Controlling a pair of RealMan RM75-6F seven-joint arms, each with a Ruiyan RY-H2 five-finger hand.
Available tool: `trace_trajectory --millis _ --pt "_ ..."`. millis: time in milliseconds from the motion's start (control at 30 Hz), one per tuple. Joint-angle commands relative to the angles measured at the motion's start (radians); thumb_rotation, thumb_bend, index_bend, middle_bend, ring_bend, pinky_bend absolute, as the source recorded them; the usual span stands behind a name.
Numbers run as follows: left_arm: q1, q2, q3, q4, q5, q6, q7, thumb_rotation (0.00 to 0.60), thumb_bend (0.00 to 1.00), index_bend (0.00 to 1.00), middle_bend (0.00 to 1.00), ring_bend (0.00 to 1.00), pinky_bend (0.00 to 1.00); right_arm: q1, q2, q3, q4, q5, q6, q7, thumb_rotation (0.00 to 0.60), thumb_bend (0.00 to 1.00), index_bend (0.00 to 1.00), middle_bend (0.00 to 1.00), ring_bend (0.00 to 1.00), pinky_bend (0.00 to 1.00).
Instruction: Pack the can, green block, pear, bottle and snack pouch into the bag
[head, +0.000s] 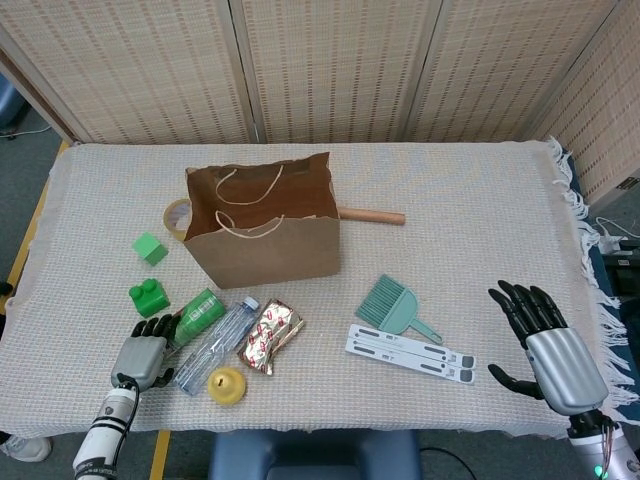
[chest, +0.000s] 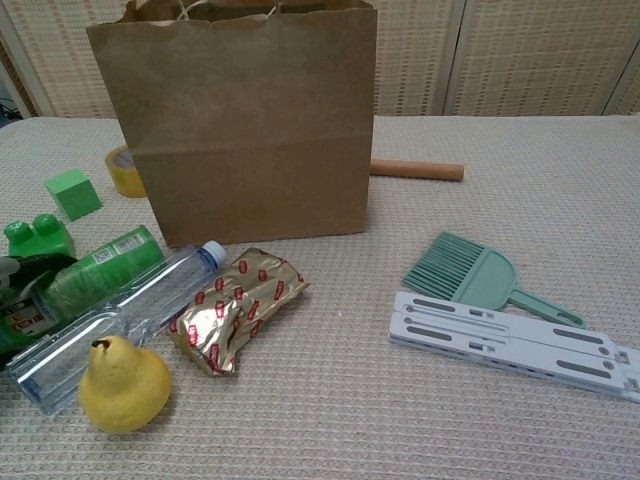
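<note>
Woven screen panels (head: 330, 65) behind table (head: 480, 200)

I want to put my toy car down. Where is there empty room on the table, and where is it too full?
There is bare cloth to the right of the brown bag, behind the small brush, and in front of the bag toward the brush. It is crowded at the front left, where the can, bottle, snack pouch and pear lie packed together by the left hand.

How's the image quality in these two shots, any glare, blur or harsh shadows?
Head view: even, soft light, sharp throughout, only faint shadows beside the bag. Chest view: foil snack pouch glints a little, bottle shows mild highlights; the near left edge looks slightly soft.
</note>
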Motion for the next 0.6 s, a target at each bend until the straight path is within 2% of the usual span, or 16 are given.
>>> trace_trajectory --millis 33,133,200,233,367,400,467,600 --pt "-0.013 -0.034 0.003 0.035 -0.020 0.028 0.016 0.600 0.35 0.00 0.00 0.00 0.15 0.001 0.001 0.000 0.001 -0.001 -0.001 0.002 0.600 0.10 0.00 0.00 0.00 0.00" --pt "-0.017 -0.049 0.005 0.057 -0.025 0.041 0.017 0.600 0.35 0.00 0.01 0.04 0.21 0.002 0.001 0.000 0.000 -0.002 -0.002 0.003 0.600 0.10 0.00 0.00 0.00 0.00" --pt "-0.017 -0.059 0.004 0.072 -0.018 0.058 0.016 0.600 0.35 0.04 0.07 0.12 0.28 0.002 0.001 0.000 0.000 -0.002 -0.003 0.004 0.600 0.10 0.00 0.00 0.00 0.00" --pt "-0.016 -0.063 0.003 0.076 -0.013 0.068 0.015 0.600 0.37 0.09 0.14 0.19 0.34 0.002 0.000 0.000 0.000 -0.002 -0.004 0.004 0.600 0.10 0.00 0.00 0.00 0.00" --pt "-0.010 -0.072 0.007 0.089 0.013 0.095 0.002 0.600 0.51 0.43 0.52 0.55 0.67 0.003 0.000 -0.001 0.001 -0.003 -0.005 0.005 0.600 0.10 0.00 0.00 0.00 0.00" --pt "-0.008 -0.071 0.009 0.090 0.019 0.100 -0.005 0.600 0.54 0.49 0.58 0.61 0.72 0.003 0.000 -0.001 0.002 -0.004 -0.005 0.007 0.600 0.10 0.00 0.00 0.00 0.00" --pt "-0.003 -0.067 0.013 0.089 0.025 0.105 -0.012 0.600 0.57 0.54 0.64 0.66 0.78 0.003 -0.001 -0.001 0.004 -0.004 -0.006 0.009 0.600 0.10 0.00 0.00 0.00 0.00" --pt "0.012 -0.032 0.021 0.057 0.055 0.125 -0.038 0.600 0.58 0.58 0.69 0.70 0.81 0.004 0.001 0.001 0.004 0.002 -0.006 0.014 0.600 0.10 0.00 0.00 0.00 0.00"
